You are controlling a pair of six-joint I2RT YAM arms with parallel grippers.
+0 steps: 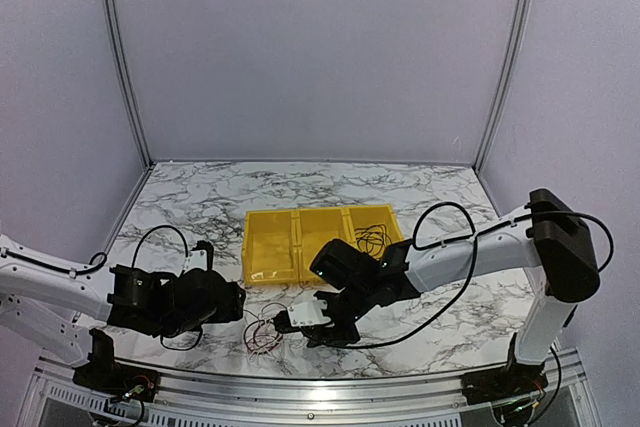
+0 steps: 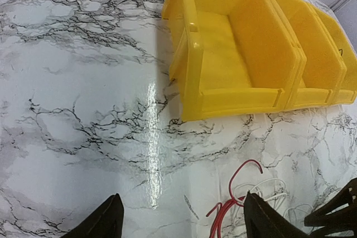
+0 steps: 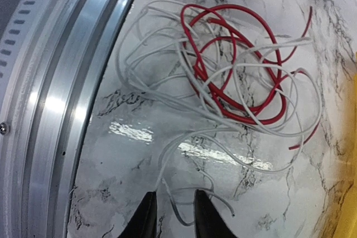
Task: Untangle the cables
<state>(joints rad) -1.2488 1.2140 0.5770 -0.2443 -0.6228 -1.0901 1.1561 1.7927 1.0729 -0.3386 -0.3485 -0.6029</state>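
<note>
The cables lie as a small tangle (image 1: pixel 265 332) of red and white wires on the marble near the front edge. More thin black cables (image 1: pixel 375 237) rest in the right part of the yellow bin (image 1: pixel 270 247). In the right wrist view the red loops (image 3: pixel 251 120) cross the white loops (image 3: pixel 170 145). My right gripper (image 3: pixel 175 193) stands narrow but open, with a loose white strand lying between its fingertips. My left gripper (image 2: pixel 182 198) is wide open above bare marble, with a red cable (image 2: pixel 237 193) just inside its right finger (image 2: pixel 259 215).
The metal rail (image 3: pixel 56 82) of the table's front edge runs right beside the tangle. The bin's near corner (image 2: pixel 192 110) sits just beyond my left gripper. My right gripper's fingers (image 2: pixel 334 215) show at the lower right of the left wrist view.
</note>
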